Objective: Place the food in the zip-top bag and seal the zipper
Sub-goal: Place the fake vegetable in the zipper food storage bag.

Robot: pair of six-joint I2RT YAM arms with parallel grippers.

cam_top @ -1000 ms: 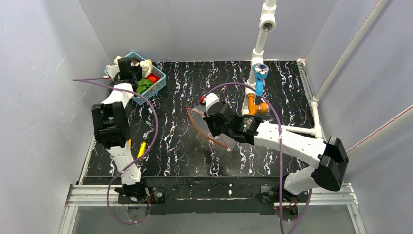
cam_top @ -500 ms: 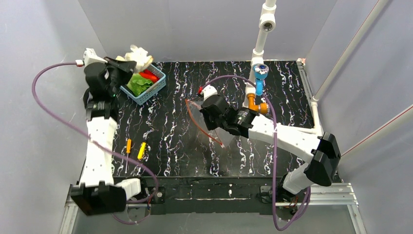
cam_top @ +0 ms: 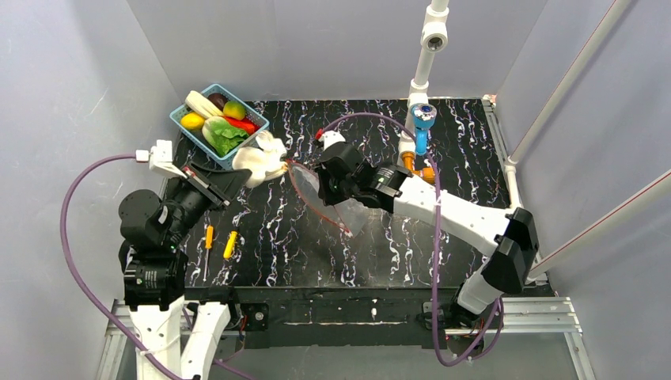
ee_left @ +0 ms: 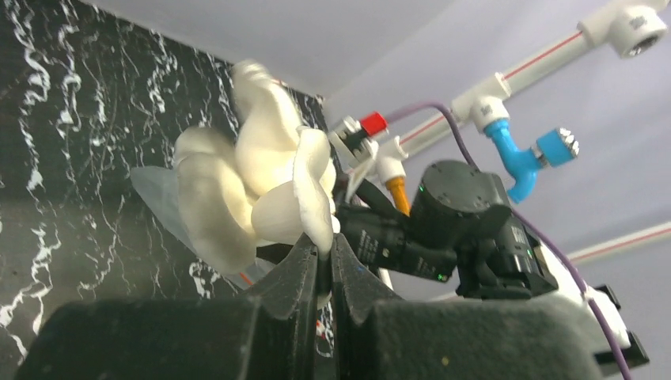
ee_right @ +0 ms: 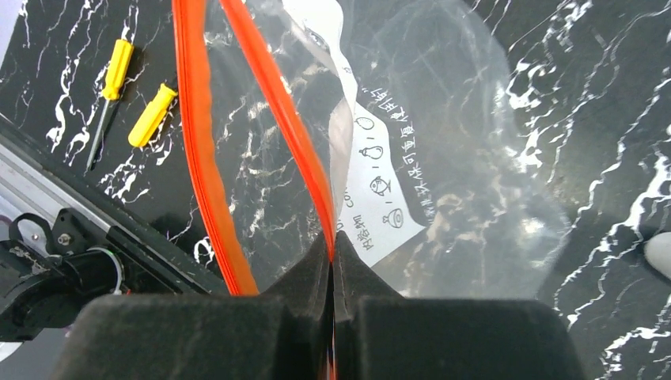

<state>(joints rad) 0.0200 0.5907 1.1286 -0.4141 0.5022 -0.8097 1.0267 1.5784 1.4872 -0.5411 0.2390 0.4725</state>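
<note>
Overhead, the left gripper pinches the white garlic piece and holds it in the air just beside the mouth of the bag, over the far left part of the worktop. The right gripper is pinched on the bag's rim, lifting the red zipper into an open loop that faces the garlic piece. The lettuce lies with other toy foods in the blue basket at the far left corner.

From the left wrist, the jaws are pressed together on a thin lower flap of the garlic piece, so its lumpy bulk stands above the fingertips. It looks light and hollow, probably smooth plastic. Held by so thin an edge it could pivot or slip; a bite on the body of the bulb would be surer.

From the right wrist, the jaws are closed on one side of the zipper, where the strip looks stiffest. The film below is thin, crinkly and limp, and would likely sag and fold if taken anywhere but that strip. The other lip hangs free, so the mouth gapes, though narrowly.
</note>
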